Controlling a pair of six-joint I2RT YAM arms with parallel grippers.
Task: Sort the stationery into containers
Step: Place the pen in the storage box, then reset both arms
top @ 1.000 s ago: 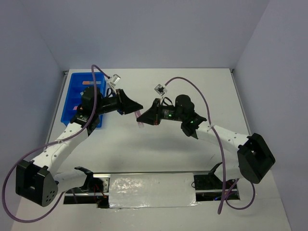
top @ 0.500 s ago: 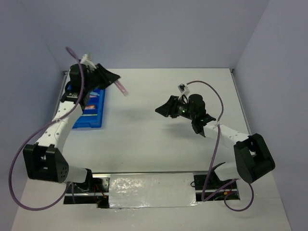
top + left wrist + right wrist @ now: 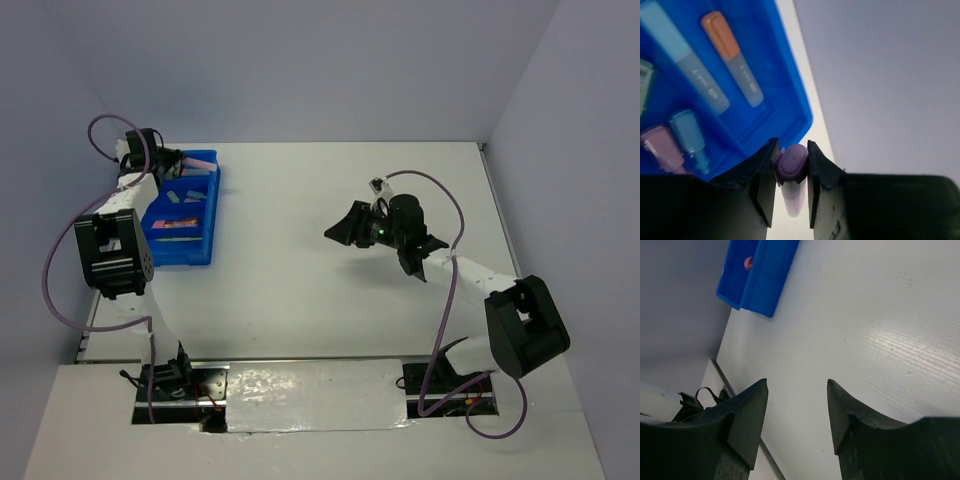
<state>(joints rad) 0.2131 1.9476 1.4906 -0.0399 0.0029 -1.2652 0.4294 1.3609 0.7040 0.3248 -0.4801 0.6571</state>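
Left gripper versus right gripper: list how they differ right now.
Left gripper is shut on a purple marker; right gripper stands open, holding nothing. Left gripper is at a corner of the blue tray; right gripper is over bare table, well away from that tray. Both are black.

Tray (image 3: 210,225) sits far left on the worktop (image 3: 300,290), well apart from the right hand (image 3: 335,230) over the middle right. Left hand (image 3: 791,144) hangs above the tray's far edge, a marker (image 3: 791,165) between its fingers. Inside the tray, two markers (image 3: 732,60) lie side by side in one compartment, three short items in the next.
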